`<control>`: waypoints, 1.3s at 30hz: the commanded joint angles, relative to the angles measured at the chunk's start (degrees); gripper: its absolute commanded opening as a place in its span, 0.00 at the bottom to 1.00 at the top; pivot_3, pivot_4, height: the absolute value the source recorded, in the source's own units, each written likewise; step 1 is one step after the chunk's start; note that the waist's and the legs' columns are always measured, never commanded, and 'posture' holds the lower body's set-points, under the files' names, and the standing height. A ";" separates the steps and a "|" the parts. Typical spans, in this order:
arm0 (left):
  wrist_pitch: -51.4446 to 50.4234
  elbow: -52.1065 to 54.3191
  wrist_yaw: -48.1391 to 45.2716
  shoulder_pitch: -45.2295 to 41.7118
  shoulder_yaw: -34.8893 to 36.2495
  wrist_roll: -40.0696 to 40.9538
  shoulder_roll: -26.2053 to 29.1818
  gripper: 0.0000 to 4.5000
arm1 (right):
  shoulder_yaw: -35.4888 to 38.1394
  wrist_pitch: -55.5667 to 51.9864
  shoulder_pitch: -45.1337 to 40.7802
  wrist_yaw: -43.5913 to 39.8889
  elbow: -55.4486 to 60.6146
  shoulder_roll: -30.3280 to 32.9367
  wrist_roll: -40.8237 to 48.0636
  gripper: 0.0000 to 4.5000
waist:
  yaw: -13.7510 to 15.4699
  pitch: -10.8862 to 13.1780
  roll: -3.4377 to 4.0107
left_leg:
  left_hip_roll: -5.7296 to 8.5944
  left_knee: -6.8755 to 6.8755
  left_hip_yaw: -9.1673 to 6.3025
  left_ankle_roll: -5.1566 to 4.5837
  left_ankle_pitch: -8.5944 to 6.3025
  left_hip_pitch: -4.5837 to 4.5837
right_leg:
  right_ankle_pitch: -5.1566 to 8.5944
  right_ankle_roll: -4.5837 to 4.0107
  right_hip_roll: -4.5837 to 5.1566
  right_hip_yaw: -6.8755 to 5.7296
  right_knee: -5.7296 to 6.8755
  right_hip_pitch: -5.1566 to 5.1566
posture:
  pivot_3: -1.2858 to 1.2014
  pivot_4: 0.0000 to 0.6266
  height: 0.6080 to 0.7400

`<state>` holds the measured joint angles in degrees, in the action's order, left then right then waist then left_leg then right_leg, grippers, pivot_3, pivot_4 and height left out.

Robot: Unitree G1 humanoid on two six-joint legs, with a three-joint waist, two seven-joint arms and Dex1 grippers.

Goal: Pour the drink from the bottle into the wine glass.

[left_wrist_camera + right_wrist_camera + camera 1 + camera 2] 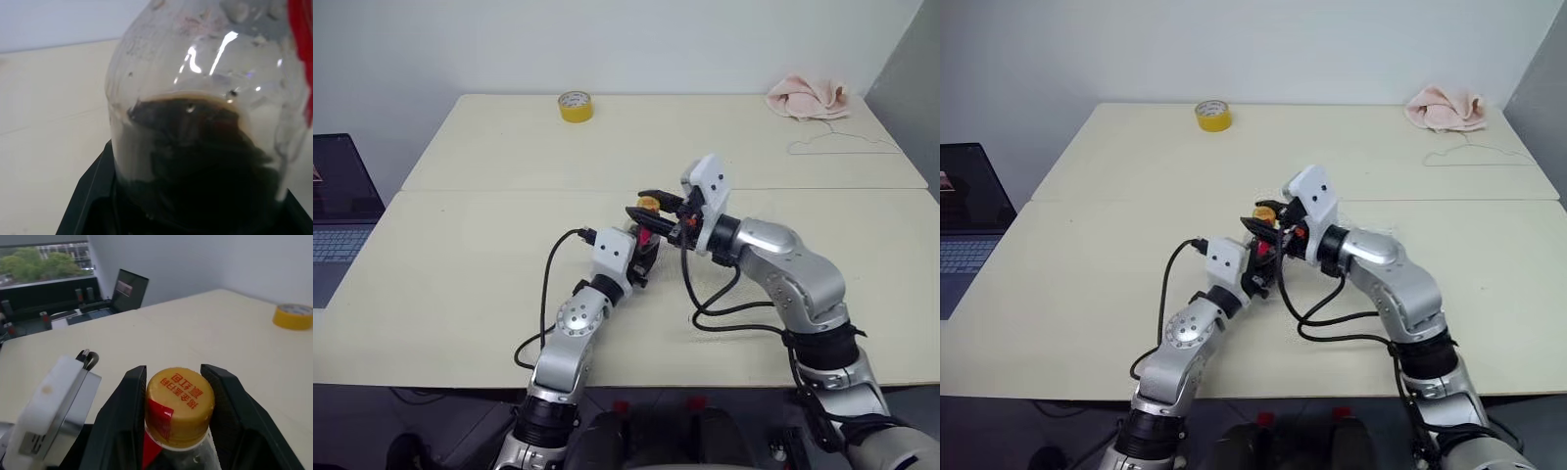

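Note:
The bottle is a clear plastic one with a red label strip. It stands over the middle of the table with my left gripper shut around its rounded body. The dark drink fills the lower part of the bottle. The yellow cap sits between the two black fingers of my right gripper, which comes in from the right and is shut on it. The cap also shows from above, just past my left hand. The wine glass is out of view.
A yellow tape roll lies at the table's far edge. A pink cloth and a wire hanger lie at the far right. A laptop sits off the table's left side. Black cables loop on the table by my arms.

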<state>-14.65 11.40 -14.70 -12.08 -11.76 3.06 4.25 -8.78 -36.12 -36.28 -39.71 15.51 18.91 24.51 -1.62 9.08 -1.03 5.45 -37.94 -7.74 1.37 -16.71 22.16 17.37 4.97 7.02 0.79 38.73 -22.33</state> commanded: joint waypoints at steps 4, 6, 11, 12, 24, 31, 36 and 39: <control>-0.43 2.35 -1.89 -0.23 0.62 2.24 -0.01 0.52 | -3.08 10.81 -6.64 -30.70 -7.61 4.71 6.42 0.32 | -0.19 0.01 0.01 | -0.03 0.03 0.01 0.00 0.00 -0.01 | 0.00 0.00 -0.02 -0.02 -0.02 0.01 | 0.52 0.24 1.00; -0.75 2.68 -1.78 -0.10 0.72 2.39 0.01 0.52 | -4.68 12.52 -8.70 -37.19 -11.37 5.39 6.08 0.32 | -0.26 0.01 0.01 | -0.04 0.05 0.02 0.00 0.00 -0.01 | 0.00 0.00 -0.03 -0.01 -0.03 0.00 | 0.52 0.24 1.00; -1.49 3.78 -1.41 0.47 1.01 2.55 0.45 0.52 | -8.48 16.93 -10.89 -48.84 -17.93 6.08 4.42 0.32 | -0.10 0.01 0.01 | -0.04 0.04 0.00 0.00 0.00 -0.01 | 0.00 0.00 -0.01 -0.03 -0.10 0.03 | 0.52 0.24 1.00; -1.61 3.94 -1.37 0.55 1.03 2.57 0.50 0.52 | -8.83 17.45 -11.16 -49.64 -18.91 5.85 4.08 0.32 | -0.06 0.01 0.01 | -0.03 0.03 0.01 0.00 0.00 -0.01 | 0.00 0.00 0.00 -0.02 -0.11 0.03 | 0.52 0.24 1.00; -2.32 4.00 -1.36 0.50 0.42 3.17 0.50 0.52 | -7.37 15.85 -13.78 -49.45 -23.06 3.30 2.53 0.77 | -0.07 0.01 0.01 | -0.05 0.02 -0.01 0.01 0.00 0.00 | -0.01 -0.01 0.01 -0.03 -0.10 0.01 | 0.52 0.24 1.00; -2.35 3.76 -1.64 0.43 0.39 3.16 0.26 0.52 | -2.03 15.67 -14.46 -42.53 -21.99 2.55 3.85 0.99 | 0.09 0.01 0.01 | -0.02 -0.04 -0.04 0.01 0.00 0.07 | -0.01 -0.01 0.03 -0.04 -0.10 0.01 | 0.52 0.24 1.00; -2.59 4.08 -1.73 0.70 0.69 3.23 0.23 0.52 | 4.40 15.09 -15.86 -30.29 -21.93 -0.39 4.11 0.99 | -0.04 0.01 0.01 | -0.04 -0.01 -0.04 0.01 0.00 0.09 | -0.01 -0.01 0.02 -0.05 -0.06 -0.05 | 0.52 0.24 1.00; -2.85 4.39 -1.70 0.90 0.84 3.11 0.07 0.52 | 7.84 14.13 -15.85 -23.08 -19.97 -2.27 5.30 0.99 | -0.03 0.01 0.01 | -0.03 -0.02 -0.04 0.01 0.00 0.11 | -0.01 -0.01 0.02 -0.04 -0.07 -0.05 | 0.52 0.24 1.00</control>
<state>-18.33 13.57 -16.66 -10.70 -10.86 5.76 4.81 -3.55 -21.52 -50.56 -66.80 -7.89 17.34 28.07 -1.65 9.09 -1.02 5.42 -37.96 -7.78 1.38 -16.71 22.28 17.36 4.96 7.04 0.75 38.67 -22.38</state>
